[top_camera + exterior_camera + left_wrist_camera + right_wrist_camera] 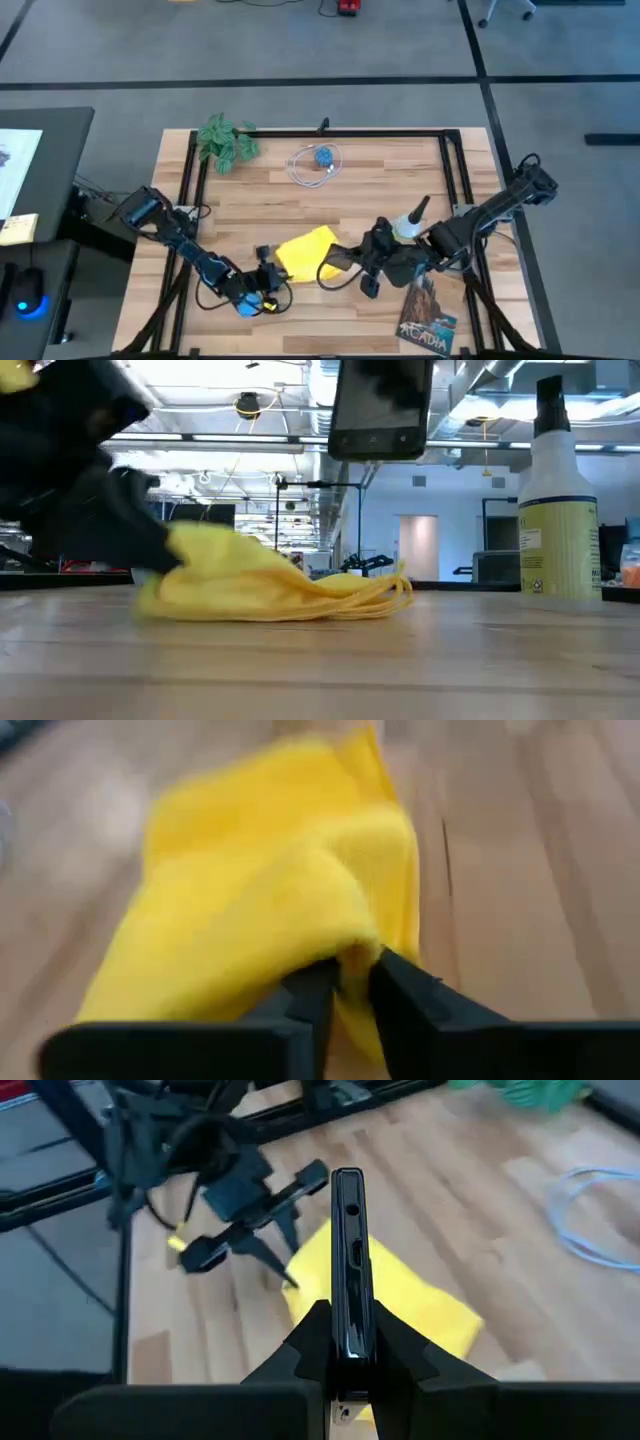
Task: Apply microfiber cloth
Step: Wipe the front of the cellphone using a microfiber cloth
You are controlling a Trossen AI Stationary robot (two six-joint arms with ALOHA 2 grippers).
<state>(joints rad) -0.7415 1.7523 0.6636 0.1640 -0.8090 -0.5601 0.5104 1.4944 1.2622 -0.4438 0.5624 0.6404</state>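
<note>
The yellow microfiber cloth (308, 252) lies bunched on the wooden table (380, 190), near the front middle; the low view shows its folds (280, 588) resting on the board. My left gripper (268, 274) is at the cloth's near-left end, shut on it. My right gripper (355, 265) stands just right of the cloth, shut on a black smartphone (348, 1250). In the low view the smartphone (380, 405) hangs well above the table. My left gripper pinches a bunched fold at the cloth's end (352, 956) between its two fingers; how many layers I cannot tell. The fingers come low from the table's left. The cloth stretches away from them, slack, lying on the table. My right gripper pinches the smartphone between its two fingers, one on each flat face, at one end (346, 1348). The phone stands on edge, its thin side with a port (352, 1260) toward the wrist camera. It reaches forward over the cloth, lifted clear of the table.
A white spray bottle (410, 225) stands right behind my right gripper. A dark illustrated booklet (428, 318) lies at the front right. A green plant (225, 140) and a coiled blue cable (318, 162) sit at the far side. A black frame (455, 170) borders the table.
</note>
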